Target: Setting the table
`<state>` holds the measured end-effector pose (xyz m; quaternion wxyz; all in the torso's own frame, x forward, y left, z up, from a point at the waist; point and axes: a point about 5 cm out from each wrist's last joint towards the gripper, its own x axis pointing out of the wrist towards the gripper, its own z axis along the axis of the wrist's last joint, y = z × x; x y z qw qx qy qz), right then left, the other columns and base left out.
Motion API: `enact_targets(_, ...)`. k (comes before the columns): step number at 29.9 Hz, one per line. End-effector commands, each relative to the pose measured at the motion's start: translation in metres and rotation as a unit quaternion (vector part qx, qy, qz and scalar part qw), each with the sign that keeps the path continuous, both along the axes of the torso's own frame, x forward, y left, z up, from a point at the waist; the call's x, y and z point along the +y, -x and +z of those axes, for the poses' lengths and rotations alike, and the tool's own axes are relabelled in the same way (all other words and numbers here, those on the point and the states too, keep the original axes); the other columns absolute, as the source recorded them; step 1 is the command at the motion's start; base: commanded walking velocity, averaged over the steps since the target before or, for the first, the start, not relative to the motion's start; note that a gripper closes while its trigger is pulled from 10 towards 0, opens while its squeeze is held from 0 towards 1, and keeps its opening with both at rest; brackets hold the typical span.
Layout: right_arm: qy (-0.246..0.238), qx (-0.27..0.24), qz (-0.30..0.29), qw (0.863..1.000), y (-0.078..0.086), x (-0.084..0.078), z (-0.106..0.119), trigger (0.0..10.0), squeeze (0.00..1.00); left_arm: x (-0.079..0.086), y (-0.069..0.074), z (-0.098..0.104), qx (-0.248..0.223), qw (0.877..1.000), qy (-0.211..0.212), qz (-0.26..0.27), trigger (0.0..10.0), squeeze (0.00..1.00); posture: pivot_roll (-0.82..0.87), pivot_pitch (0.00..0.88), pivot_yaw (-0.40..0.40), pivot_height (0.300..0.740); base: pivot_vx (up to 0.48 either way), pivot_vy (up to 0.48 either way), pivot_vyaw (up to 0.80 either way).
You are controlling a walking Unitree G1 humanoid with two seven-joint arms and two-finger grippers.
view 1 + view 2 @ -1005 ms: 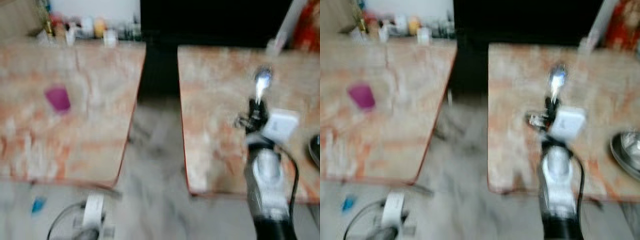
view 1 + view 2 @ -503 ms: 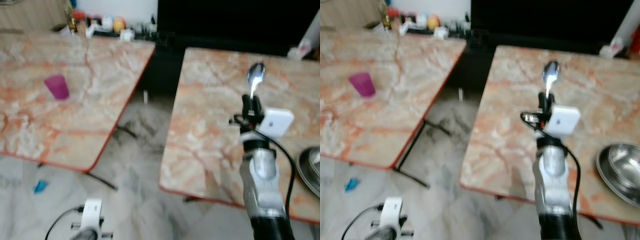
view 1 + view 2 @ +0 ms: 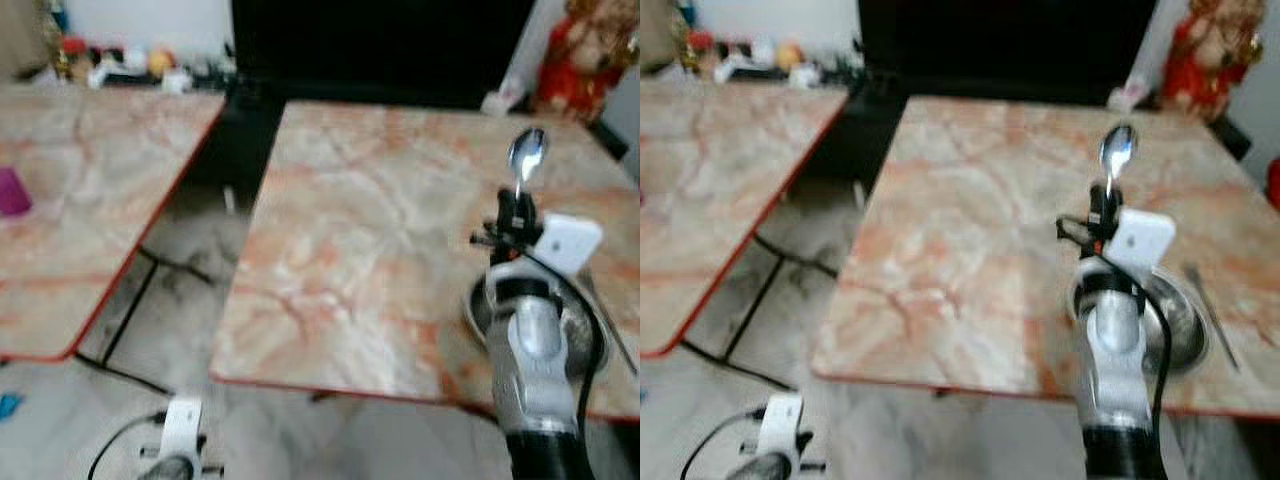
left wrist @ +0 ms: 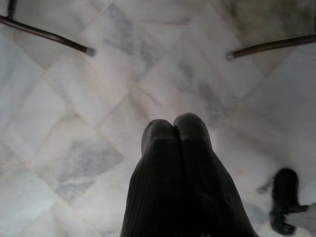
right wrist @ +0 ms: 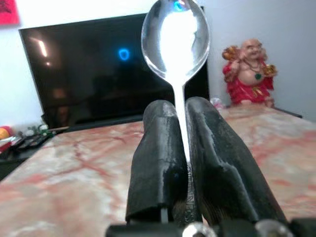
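So since half a second back my view has swung over: the right-hand worktop point(image 3: 360, 250) now sits square ahead of me, the bowl point(image 3: 1175, 320) has come fully into frame, and the purple cup point(image 3: 12, 190) has slid off to the far left edge on the other worktop point(image 3: 90, 220). My right arm has swung over too, still in front of me.

My right pincer point(image 3: 520, 205) is clamped on the spoon point(image 3: 526, 155), handle pinched tight between both fingers point(image 5: 158, 148), bowl end pointing forward and slightly up. It hangs above the right side of the marble worktop, and the steel bowl sits on the worktop just behind and under my forearm. A thin utensil point(image 3: 1210, 310) lies on the worktop just right of the bowl; too blurry to say what kind.

A red and gold figurine point(image 3: 580, 55) stands at the far right corner, with a dark TV point(image 5: 113, 64) behind the worktop.

My left pincer point(image 4: 173, 133) hangs down over the pale tiled floor point(image 4: 74, 98), fingers pressed together with nothing between them.
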<state>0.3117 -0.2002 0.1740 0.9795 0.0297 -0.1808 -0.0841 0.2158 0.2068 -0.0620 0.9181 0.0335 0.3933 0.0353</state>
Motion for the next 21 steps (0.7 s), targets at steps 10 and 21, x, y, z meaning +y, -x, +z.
enact_targets(10, -0.002, -0.003, -0.010, 1.000, 0.0003, -0.0035, 0.0021, 10.0, 0.00, -0.0008, 0.0048, -0.0031, 0.009, 1.000, 0.001, 0.000, 10.0, 0.00, 0.04, 0.034, 0.001, 0.740, 0.000, -0.331, 0.00)
enact_targets(21, -0.003, -0.003, -0.009, 1.000, -0.0010, -0.0021, 0.0028, 10.0, 0.00, 0.0010, 0.0062, -0.0036, 0.011, 1.000, 0.000, 0.004, 10.0, 0.00, 0.04, 0.045, 0.001, 0.740, 0.000, -0.331, 0.00)
